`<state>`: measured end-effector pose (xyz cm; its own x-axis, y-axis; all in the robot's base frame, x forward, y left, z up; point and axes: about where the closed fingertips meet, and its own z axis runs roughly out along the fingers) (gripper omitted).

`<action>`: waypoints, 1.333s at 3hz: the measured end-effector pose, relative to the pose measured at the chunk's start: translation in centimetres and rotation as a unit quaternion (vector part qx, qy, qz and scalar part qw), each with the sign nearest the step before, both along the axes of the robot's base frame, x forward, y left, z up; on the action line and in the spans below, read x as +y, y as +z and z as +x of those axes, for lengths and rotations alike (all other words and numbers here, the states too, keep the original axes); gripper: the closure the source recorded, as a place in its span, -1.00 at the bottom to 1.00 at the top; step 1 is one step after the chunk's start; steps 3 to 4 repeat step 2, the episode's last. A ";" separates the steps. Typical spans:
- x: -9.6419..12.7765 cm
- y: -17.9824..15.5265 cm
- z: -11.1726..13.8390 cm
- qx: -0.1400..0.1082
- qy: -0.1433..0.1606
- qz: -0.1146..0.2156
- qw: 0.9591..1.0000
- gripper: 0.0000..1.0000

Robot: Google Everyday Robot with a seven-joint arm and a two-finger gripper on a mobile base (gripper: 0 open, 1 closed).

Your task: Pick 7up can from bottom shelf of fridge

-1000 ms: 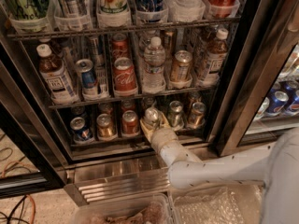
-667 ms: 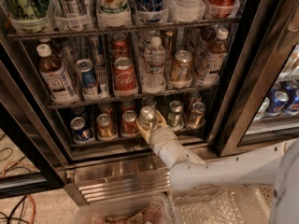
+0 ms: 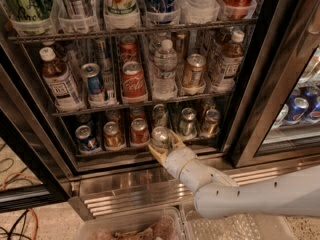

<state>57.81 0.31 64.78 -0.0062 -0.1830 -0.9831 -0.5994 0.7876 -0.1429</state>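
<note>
One risk: the gripper (image 3: 162, 144), closed around the 7up can (image 3: 160, 134) at the bottom shelf (image 3: 117, 149) front, seems to hold it low. Can may tilt, slip out, or knock the neighbouring can (image 3: 139, 130).

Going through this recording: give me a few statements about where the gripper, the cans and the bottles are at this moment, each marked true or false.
1. The gripper is at the front of the bottom wire shelf, closed round the pale silvery 7up can. True.
2. The clear plastic water bottle stands on the bottom wire shelf. False: it stands on the rack above.
3. The red cola can stands just left of that water bottle. True.
4. The white robot arm reaches in from the upper left. False: it comes in from the lower right.
</note>
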 end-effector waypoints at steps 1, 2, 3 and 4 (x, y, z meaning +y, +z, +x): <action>0.4 -0.8 -3.5 0.033 0.046 -0.009 0.998 1.00; 1.1 -0.7 -5.9 0.046 0.086 -0.008 0.995 1.00; 1.1 -0.7 -5.9 0.046 0.086 -0.008 0.995 1.00; 1.1 -0.7 -5.9 0.046 0.086 -0.008 0.995 1.00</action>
